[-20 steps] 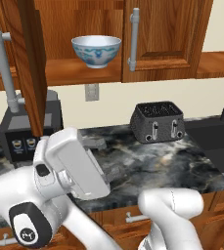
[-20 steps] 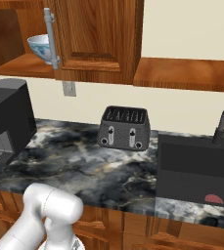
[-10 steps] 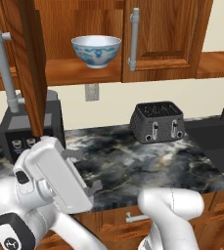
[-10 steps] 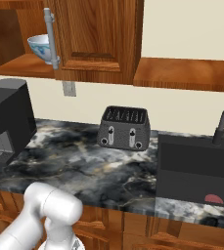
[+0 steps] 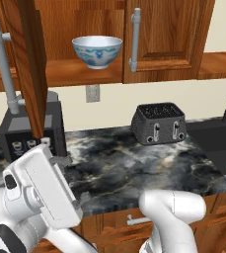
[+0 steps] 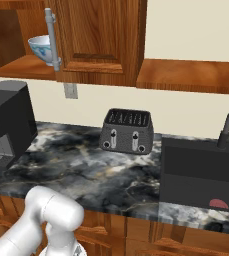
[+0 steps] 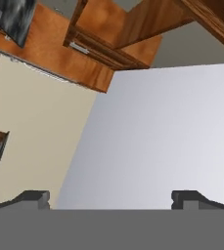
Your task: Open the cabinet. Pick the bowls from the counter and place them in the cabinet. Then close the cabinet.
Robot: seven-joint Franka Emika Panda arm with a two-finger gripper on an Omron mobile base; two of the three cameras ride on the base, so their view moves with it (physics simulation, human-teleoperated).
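Note:
The cabinet [image 5: 169, 34] has its left door [image 5: 28, 64] swung open toward me, and its right door is shut. A white bowl with a blue pattern [image 5: 97, 51] sits upright on the cabinet's shelf; in the right base view this bowl [image 6: 41, 47] peeks out behind the right door's grey handle [image 6: 51, 37]. The arm's white hand [image 5: 43, 192] hangs low at the left, in front of the counter [image 5: 119, 168] edge. In the hand view my gripper [image 7: 111, 197] is open, with nothing between its fingertips, and faces a pale wall and wooden cabinet fronts.
A black toaster [image 5: 159, 123] stands at the back of the counter [image 6: 86, 170]. A black coffee machine [image 5: 30, 133] is under the open door. A dark sink [image 6: 201, 170] with a faucet [image 6: 228, 130] lies at the right. Drawers run below the counter edge.
The hand has swung down and to the left in the left base view, in front of the countertop. The bowl, the doors and the base have not moved.

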